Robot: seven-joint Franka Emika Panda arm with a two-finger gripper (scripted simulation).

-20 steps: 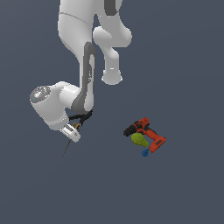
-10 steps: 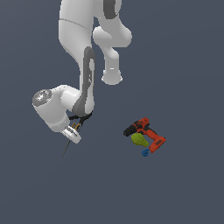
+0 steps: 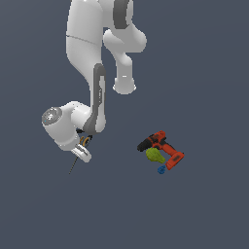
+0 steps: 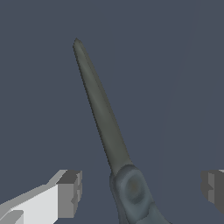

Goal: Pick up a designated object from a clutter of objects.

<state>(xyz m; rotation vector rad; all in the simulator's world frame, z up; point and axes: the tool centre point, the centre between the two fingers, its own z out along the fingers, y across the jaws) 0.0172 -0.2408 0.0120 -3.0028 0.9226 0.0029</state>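
While the gripper [image 4: 140,192] stands with its jaws spread apart and clear of the pivot between them, closing should be centred on that pivot. The scissors lie directly beneath the gripper: long, thin, dull dark blades tapering away from a rounded pivot.

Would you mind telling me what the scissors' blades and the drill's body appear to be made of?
The scissors' blades look like dull grey-green metal: smooth, tapering, with a soft sheen but no bright glints. The drill body looks like matte red and black plastic, judging by its flat, saturated colour. Both are simulator renders, so this is only a guess.
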